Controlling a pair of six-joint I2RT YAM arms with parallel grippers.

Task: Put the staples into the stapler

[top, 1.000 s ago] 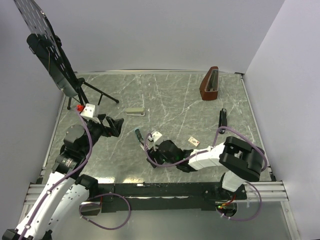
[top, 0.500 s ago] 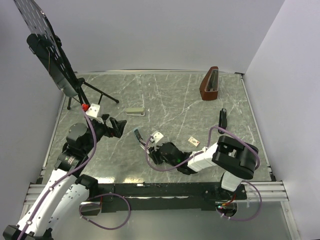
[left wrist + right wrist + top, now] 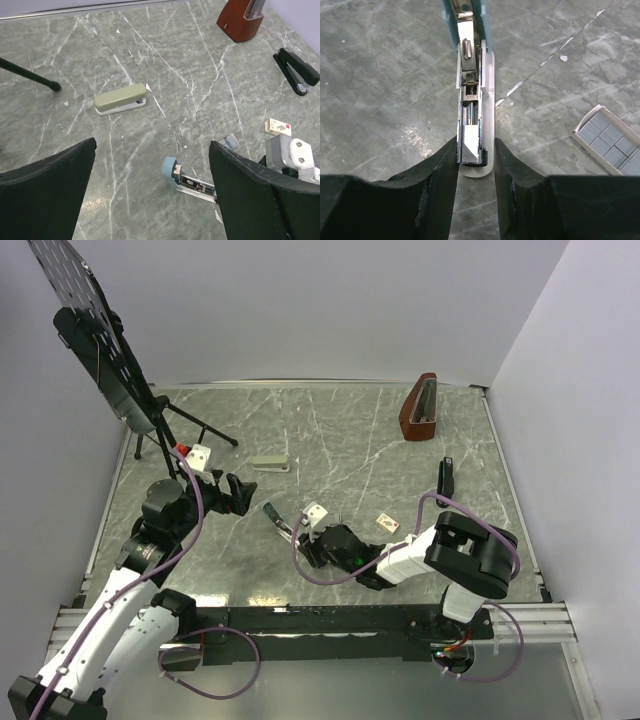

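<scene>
A small whitish tray [image 3: 580, 131] of grey staple strips [image 3: 607, 137] is seen at lower right. An open pale-blue stapler [image 3: 476, 100], its rail loaded, is clamped by the right gripper [image 3: 475, 150]. The left gripper [image 3: 152, 145] is spread wide. A slim black stapler [image 3: 297, 70] is laid upper right on the grey marbled tabletop [image 3: 175, 60], enclosed by white walls [image 3: 330, 310].

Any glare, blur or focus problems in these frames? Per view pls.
Top external: sharp, evenly lit, with a pale sheen on the table near the arm bases. Left wrist: tabletop crisp, one glare patch low in the frame, left claw just dark, featureless masses. Right wrist: blue stapler rail in focus, right claw close and soft, small glare to its left.
</scene>
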